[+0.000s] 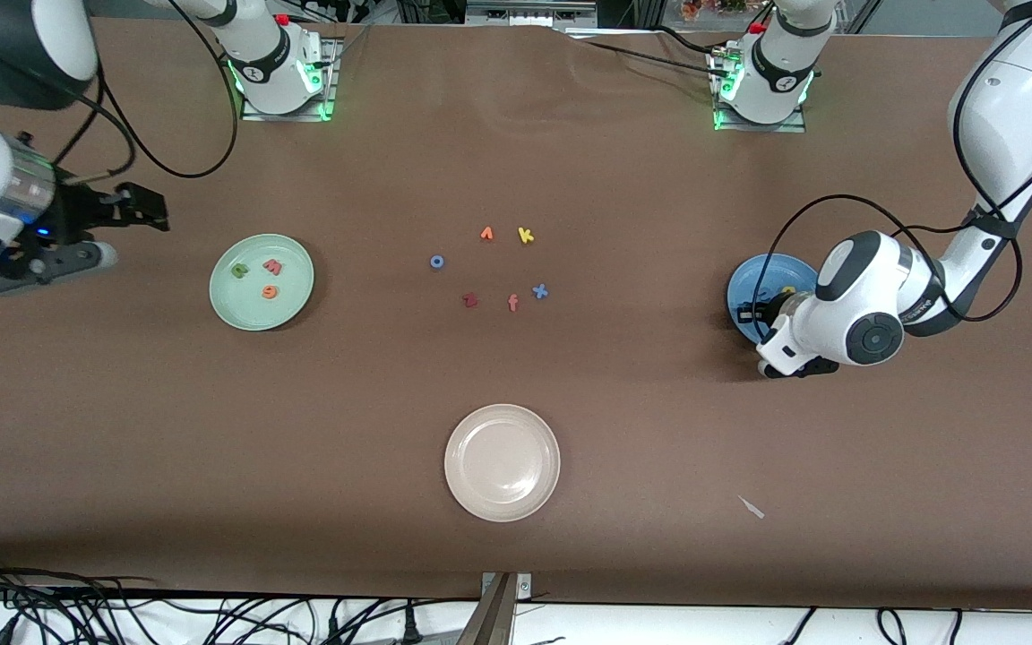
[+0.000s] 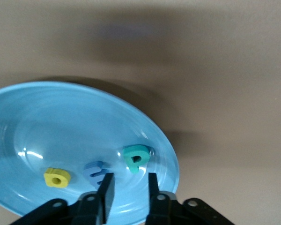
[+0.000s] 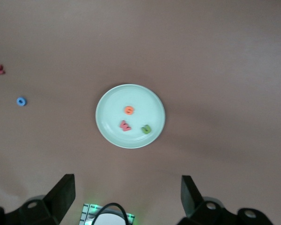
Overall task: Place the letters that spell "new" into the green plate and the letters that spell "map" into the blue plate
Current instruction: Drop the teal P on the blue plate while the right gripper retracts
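The green plate (image 1: 292, 269) (image 3: 105, 117) lies toward the right arm's end of the table. It holds the green "n" (image 1: 240, 269) (image 3: 146, 129), the pink "w" (image 1: 273, 266) (image 3: 125, 125) and the orange "e" (image 1: 270, 291) (image 3: 129, 110). The blue plate (image 1: 767, 269) (image 2: 61, 122) holds the yellow "a" (image 2: 56, 178), the blue "m" (image 2: 96, 171) and the teal "p" (image 2: 136, 158). My left gripper (image 1: 749, 313) (image 2: 129, 176) hangs low over that plate, slightly open and holding nothing, with the "p" lying just past its tips. My right gripper (image 1: 153, 210) (image 3: 128, 180) is moving wide open, high over the table.
Loose letters lie mid-table: a blue "o" (image 1: 436, 262), an orange one (image 1: 486, 234), a yellow "k" (image 1: 526, 236), a dark red "z" (image 1: 470, 300), a salmon "f" (image 1: 513, 303) and a blue "x" (image 1: 540, 290). A cream-white plate (image 1: 503, 461) sits nearer the camera. A white scrap (image 1: 752, 507) lies nearby.
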Available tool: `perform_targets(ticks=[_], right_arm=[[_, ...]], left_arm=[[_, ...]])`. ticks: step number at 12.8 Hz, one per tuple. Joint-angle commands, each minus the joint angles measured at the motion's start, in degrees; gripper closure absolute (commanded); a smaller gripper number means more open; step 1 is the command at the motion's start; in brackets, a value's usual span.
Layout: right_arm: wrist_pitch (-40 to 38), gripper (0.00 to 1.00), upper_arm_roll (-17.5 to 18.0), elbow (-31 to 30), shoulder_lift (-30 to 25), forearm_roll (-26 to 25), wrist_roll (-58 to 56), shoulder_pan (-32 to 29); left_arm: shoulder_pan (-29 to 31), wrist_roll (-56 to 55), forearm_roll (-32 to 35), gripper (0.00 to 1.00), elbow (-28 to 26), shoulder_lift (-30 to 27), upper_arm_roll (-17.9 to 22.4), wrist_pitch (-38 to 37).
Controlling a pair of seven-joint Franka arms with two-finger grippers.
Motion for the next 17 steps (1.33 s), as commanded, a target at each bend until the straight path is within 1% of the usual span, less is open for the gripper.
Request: perform_targets(ticks=[1,2,3,5,7,8,9,10,12,16,17], right_arm=[[-1.47,0.0,-2.21,3.89,2.0,-0.04,-0.92,-1.7],[-0.33,0.0,-2.04,4.24,2.17,0.23,-0.57,-2.93],[2.81,0.0,-1.86,5.29,2.78,-0.29,-0.91,-3.03],[3.99,0.0,-1.95,7.92,3.76,-1.35,-1.79,-3.12],[3.29,0.0,-2.12,8.11,3.32,-0.82,-1.27,-2.94],[2.76,0.0,-2.39,7.68,2.97,0.83,-0.66,-2.94],[2.41,0.0,-3.0,6.8,2.62,4.24,-0.56,-2.94],[2.41,0.0,-3.61,5.92,2.27,6.28,-0.65,-2.94],[2.4,0.0,-3.27,5.74,1.91,6.04,-0.65,-2.24],[1.79,0.0,-2.83,4.6,0.86,5.77,-0.65,-1.71],[1.53,0.0,-2.74,3.81,0.33,4.55,-0.48,-0.4]], left_arm=[[-0.4,-0.59,0.75,0.0,2.59,-4.67,-0.62,-2.19],[-0.4,-0.68,0.74,0.0,5.22,-6.17,-1.76,-3.42],[-0.31,-0.51,0.66,0.0,8.81,-7.05,-2.64,-6.82],[-1.01,-0.42,0.66,0.0,17.68,-6.89,-4.22,-13.77],[-2.33,-0.24,0.74,0.0,24.37,-6.88,-4.32,-16.08],[-3.47,-0.33,0.83,0.0,26.66,-6.88,-4.23,-16.35],[-4.52,-0.33,0.83,0.0,28.34,-6.71,-3.97,-16.87],[-5.23,-0.16,1.09,0.0,29.75,-6.62,-3.71,-17.31],[-5.24,-0.07,1.18,0.0,30.99,-6.62,-3.7,-17.41],[-5.67,0.28,1.27,0.0,31.08,-6.97,-3.44,-17.41],[-5.94,1.77,1.18,0.0,31.08,-7.06,-2.92,-17.49]])
